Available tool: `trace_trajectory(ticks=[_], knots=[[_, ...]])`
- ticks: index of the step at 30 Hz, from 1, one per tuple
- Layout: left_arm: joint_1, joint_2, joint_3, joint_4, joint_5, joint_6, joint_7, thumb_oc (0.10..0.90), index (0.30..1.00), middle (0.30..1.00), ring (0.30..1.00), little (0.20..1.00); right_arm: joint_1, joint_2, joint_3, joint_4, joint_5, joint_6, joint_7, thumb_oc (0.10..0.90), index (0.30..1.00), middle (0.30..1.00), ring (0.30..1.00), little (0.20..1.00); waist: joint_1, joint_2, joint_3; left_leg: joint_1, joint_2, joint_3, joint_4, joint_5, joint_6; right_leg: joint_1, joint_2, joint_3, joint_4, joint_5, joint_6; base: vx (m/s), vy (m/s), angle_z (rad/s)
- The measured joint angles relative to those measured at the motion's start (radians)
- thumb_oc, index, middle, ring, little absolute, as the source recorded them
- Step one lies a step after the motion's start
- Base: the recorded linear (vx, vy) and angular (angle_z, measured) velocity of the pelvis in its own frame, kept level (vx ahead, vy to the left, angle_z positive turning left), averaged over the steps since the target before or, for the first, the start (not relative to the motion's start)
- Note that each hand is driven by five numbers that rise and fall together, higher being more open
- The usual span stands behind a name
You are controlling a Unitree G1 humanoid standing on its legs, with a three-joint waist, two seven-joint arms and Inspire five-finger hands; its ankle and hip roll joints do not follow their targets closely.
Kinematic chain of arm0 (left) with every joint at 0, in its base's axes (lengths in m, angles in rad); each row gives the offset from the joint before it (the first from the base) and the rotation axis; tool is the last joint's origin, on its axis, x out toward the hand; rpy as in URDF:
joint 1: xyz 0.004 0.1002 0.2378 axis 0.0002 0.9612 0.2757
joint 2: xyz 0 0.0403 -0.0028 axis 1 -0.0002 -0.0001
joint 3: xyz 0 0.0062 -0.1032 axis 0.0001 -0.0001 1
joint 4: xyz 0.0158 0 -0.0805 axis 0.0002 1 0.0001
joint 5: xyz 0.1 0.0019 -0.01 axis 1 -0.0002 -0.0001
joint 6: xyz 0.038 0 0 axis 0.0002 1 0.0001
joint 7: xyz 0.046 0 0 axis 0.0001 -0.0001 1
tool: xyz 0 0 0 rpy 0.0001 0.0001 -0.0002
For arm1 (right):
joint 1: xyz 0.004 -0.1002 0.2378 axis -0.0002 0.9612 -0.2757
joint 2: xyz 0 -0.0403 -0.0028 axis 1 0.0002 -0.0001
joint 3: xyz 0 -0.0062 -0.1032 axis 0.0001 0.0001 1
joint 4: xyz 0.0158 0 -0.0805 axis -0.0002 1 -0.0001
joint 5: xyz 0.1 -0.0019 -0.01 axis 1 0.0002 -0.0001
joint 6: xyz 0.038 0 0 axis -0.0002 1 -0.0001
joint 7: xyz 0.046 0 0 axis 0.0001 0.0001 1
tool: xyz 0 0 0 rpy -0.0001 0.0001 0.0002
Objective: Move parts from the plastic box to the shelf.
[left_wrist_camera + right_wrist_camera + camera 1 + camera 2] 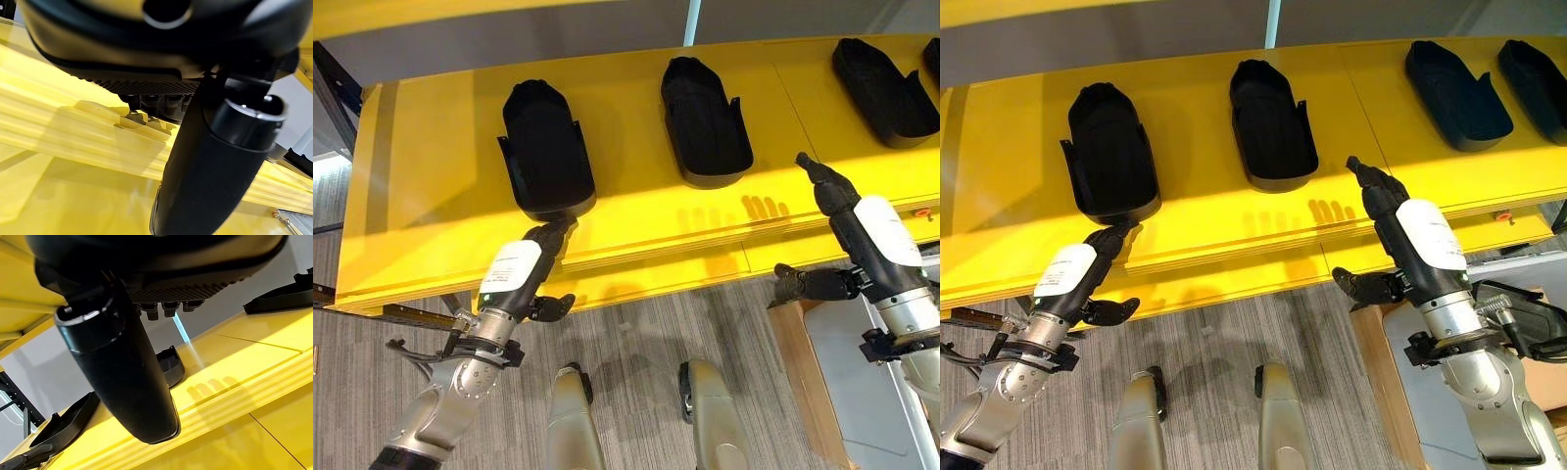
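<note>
Four black plastic parts lie in a row on the yellow shelf: left part, middle part, two more parts at the right end. Left hand w/ straight fingers reaches the shelf's front edge just below the left part, holding nothing. Right hand is open too, over the front edge, apart from the parts.

Bright overhead light, shelf glare.

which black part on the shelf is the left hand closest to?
The leftmost black part on the yellow shelf. The left hand has its fingertips right at that part's near end; the other parts lie farther right, nearer the right hand.
</note>
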Motion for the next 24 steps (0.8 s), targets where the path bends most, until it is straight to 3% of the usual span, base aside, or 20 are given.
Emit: trace_trajectory(ticks=[24], knots=[[-0.034,0.0,0.0,0.037,0.01,0.007,0.019,0.9,1.0,1.0,1.0,1.0,-0.001,0.001,0.002,0.01,0.0,0.004,0.004,0.9,1.0,1.0,1.0,1.0,-0.001,-0.001,0.0,-0.003,0.0,0.004,0.007,-0.003,-0.001,-0.009,0.002,0.014,0.007,0.0,0.0,0.0,0.001,0.0]])
